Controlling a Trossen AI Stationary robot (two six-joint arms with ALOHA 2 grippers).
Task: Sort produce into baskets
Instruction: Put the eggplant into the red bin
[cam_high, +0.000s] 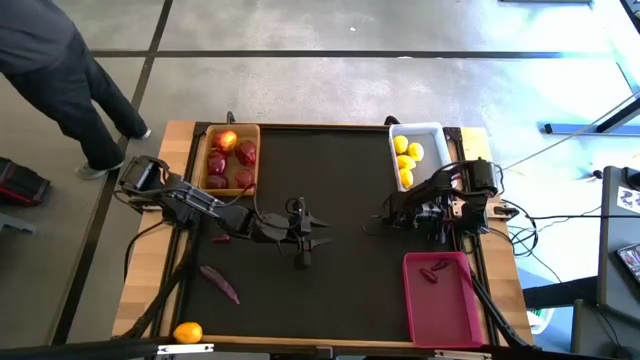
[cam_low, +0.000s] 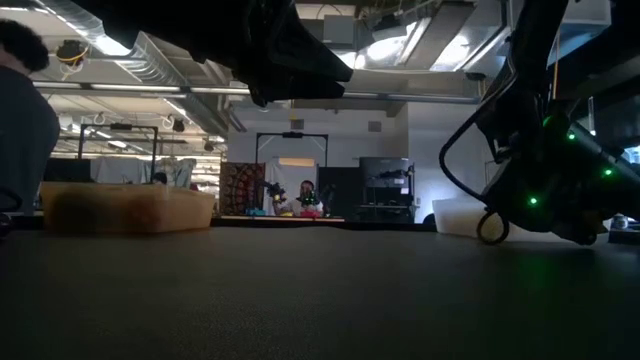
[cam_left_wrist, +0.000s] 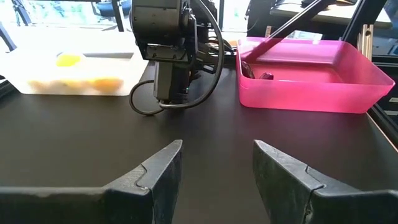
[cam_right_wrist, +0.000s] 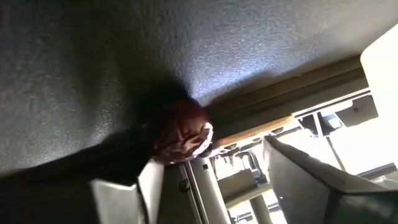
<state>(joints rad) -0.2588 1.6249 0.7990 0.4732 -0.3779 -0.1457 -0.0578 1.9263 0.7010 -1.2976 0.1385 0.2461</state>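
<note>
The tan plastic basket (cam_high: 228, 156) at the far left holds dark red round fruits. Yellow fruits lie in the white basket (cam_high: 415, 152) at the far right. The pink basket (cam_high: 441, 297) at the near right holds thin purple-red pieces. My left gripper (cam_left_wrist: 217, 165) hovers open over the middle of the mat (cam_high: 305, 235), nothing between its fingers. My right gripper (cam_right_wrist: 211, 155) is open and low over the mat between the white and pink baskets, under its own arm (cam_high: 445, 195). A dark red wrinkled roundish piece (cam_right_wrist: 178, 132) lies on the mat at one fingertip. My right gripper has one fingertip (cam_right_wrist: 152, 171) right beside the dark red piece (cam_right_wrist: 174, 146), which rests on the mat outside the gap between the fingers. I cannot tell whether the fingertip touches it.
A long purple-red piece (cam_high: 222, 283) and a small one (cam_high: 220, 238) lie on the mat's left half. An orange fruit (cam_high: 187, 332) sits at the near left corner. A person (cam_high: 60, 80) stands beyond the table's far left corner.
</note>
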